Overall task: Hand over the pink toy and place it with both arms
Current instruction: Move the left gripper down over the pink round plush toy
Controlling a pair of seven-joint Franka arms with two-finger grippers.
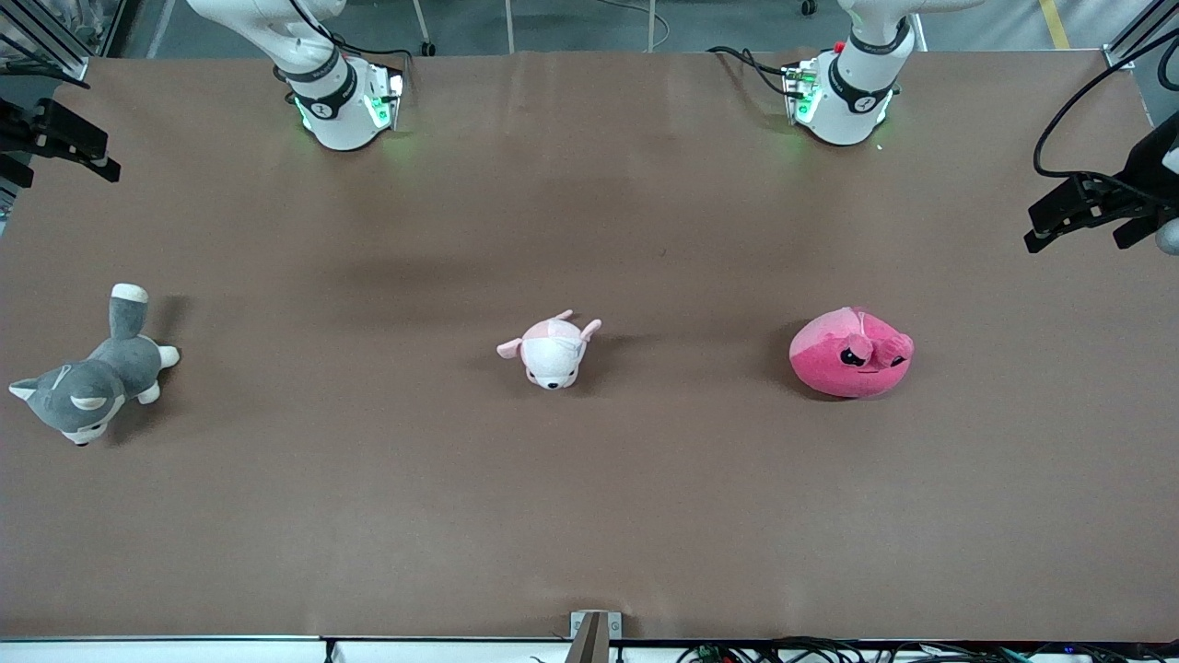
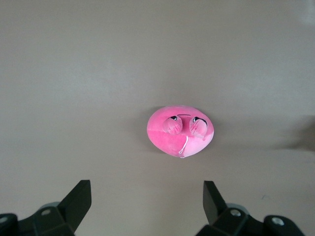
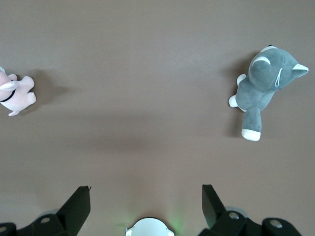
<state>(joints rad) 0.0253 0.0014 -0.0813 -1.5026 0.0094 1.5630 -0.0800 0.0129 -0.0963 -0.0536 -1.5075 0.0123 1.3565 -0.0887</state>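
Note:
The pink toy (image 1: 849,354) is a round hot-pink plush with dark angry eyes. It lies on the brown table toward the left arm's end. It also shows in the left wrist view (image 2: 179,130). My left gripper (image 2: 146,183) is open and empty, high over the table near the toy. My right gripper (image 3: 146,187) is open and empty, high over the table close to its own base (image 3: 149,227). Both grippers show in the front view, and so do the arm bases: the right arm's base (image 1: 341,101) and the left arm's base (image 1: 843,92).
A small pale pink-and-white plush animal (image 1: 551,350) lies mid-table and shows in the right wrist view (image 3: 15,93). A grey-and-white plush dog (image 1: 92,387) lies at the right arm's end and shows in the right wrist view (image 3: 263,83). My black grippers stick in at both table ends, one at the right arm's end (image 1: 55,138) and one at the left arm's end (image 1: 1087,207).

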